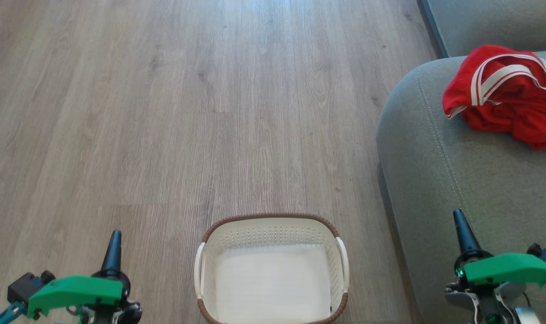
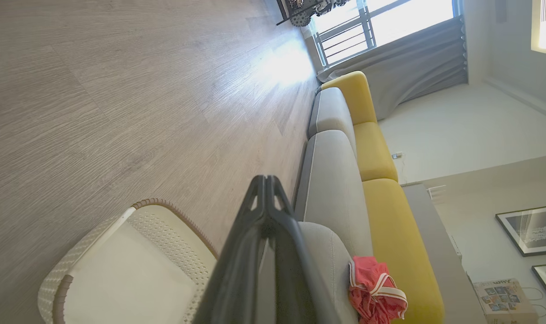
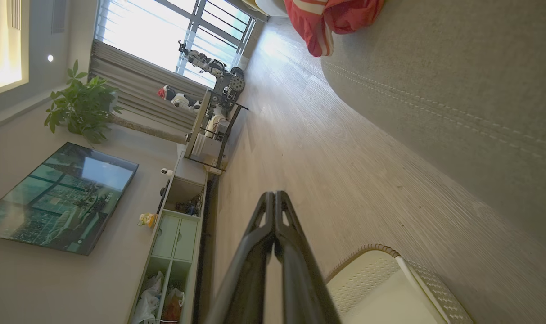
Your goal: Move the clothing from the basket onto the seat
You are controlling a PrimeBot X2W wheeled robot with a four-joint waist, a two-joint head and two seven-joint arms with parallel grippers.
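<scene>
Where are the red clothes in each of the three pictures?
Head view: the red clothes lie at the upper right, on the grey seat.
Left wrist view: red clothes at the bottom, right of centre.
Right wrist view: red clothes at the top edge, right of centre.
Shared landmark: the white basket on the floor beside the seat.
</scene>
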